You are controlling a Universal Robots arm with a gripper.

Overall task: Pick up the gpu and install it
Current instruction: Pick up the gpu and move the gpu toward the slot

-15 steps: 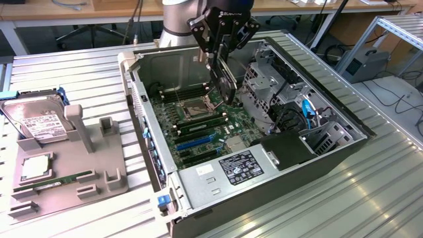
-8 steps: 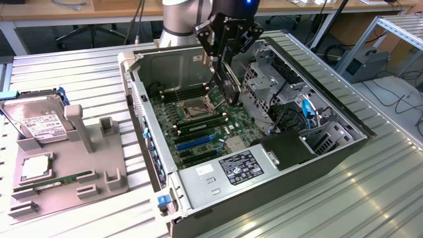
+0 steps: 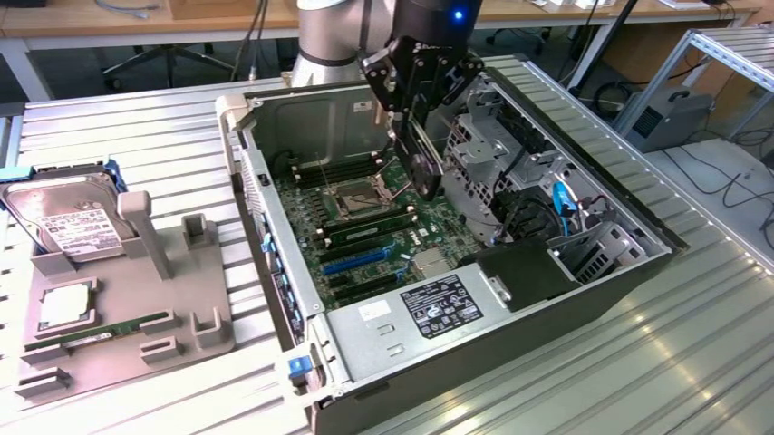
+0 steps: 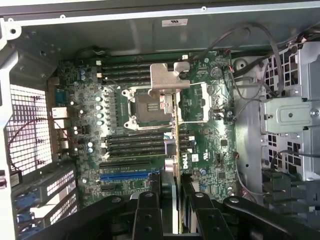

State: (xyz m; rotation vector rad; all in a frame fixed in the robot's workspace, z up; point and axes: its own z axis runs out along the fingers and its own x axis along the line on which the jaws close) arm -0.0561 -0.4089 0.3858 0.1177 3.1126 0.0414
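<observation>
The gpu (image 3: 421, 168), a thin black card, hangs on edge inside the open computer case (image 3: 260, 181), above the motherboard (image 3: 351, 217) near the CPU socket. My gripper (image 3: 411, 109) is shut on its upper end. In the wrist view the gpu (image 4: 176, 150) shows edge-on between my fingers (image 4: 147, 210), with its silver bracket (image 4: 167, 77) at the far end over the socket. The card hangs clear of the board, above and beside the blue expansion slot (image 4: 125, 175).
A metal drive cage (image 3: 484, 145) with cables stands close to the card on the exterior view's right. The power supply (image 3: 441, 308) fills the case's near end. On the exterior view's left, a grey fixture (image 3: 133, 317) holds a hard drive (image 3: 72, 222), a CPU (image 3: 63, 308) and a RAM stick (image 3: 115, 328).
</observation>
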